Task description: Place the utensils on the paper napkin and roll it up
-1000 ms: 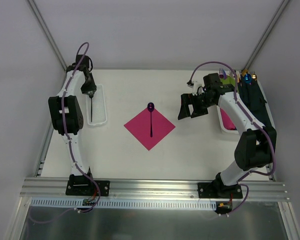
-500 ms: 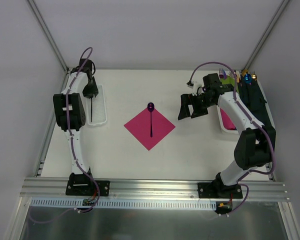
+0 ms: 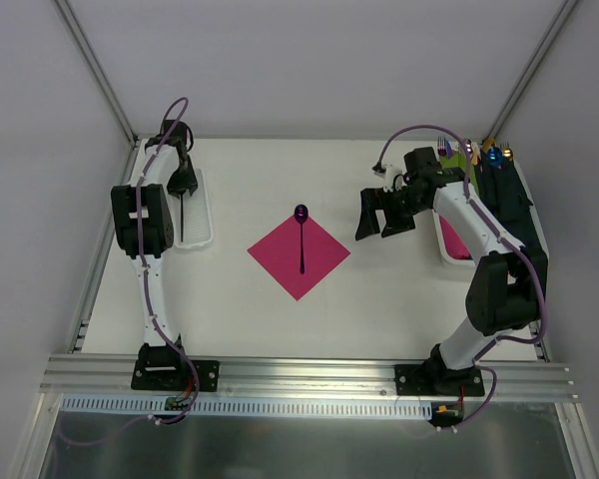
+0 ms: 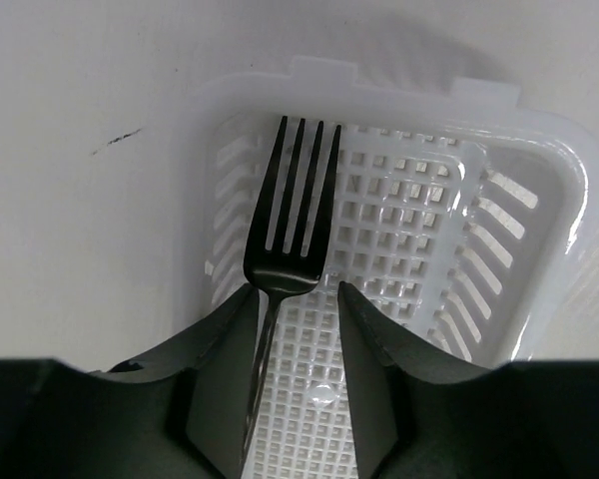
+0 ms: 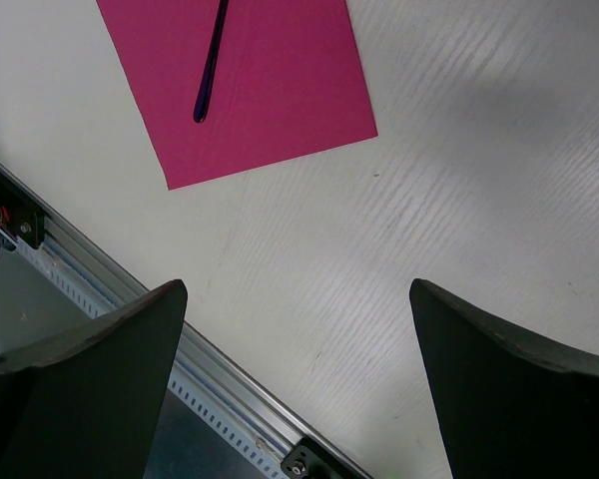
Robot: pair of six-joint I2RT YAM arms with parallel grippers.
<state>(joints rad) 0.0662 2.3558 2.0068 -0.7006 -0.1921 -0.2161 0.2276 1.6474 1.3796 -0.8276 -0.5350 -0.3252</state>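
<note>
— How far along with the utensils?

— About half, judging from here. As for the spoon (image 3: pixel 301 238): lies straight down the middle of the paper napkin (image 3: pixel 299 251), with the bowl poking just past the far corner onto the worktop (image 3: pixel 379 299).

— And the fork (image 4: pixel 285 230)?

— Not yet on the napkin. Lies in the white basket (image 4: pixel 544 249) at the left side, well apart from the pink sheet.

— Gripped already?

— Hard to call it gripped. As for the left gripper (image 4: pixel 293 299): straddles the neck of the fork with fingers only narrowly spread, and shows a gap on one side, so probably not clamped yet.

— And the right gripper (image 5: pixel 292 289)?

— Hangs spread wide and empty over bare worktop, just to the right of the napkin.

— Left to do, then?

— Most likely this: pinch the fork, carry across, lay down beside the spoon, then roll the sheet. No rolling begun so far; flat on the worktop, all corners down.
</note>
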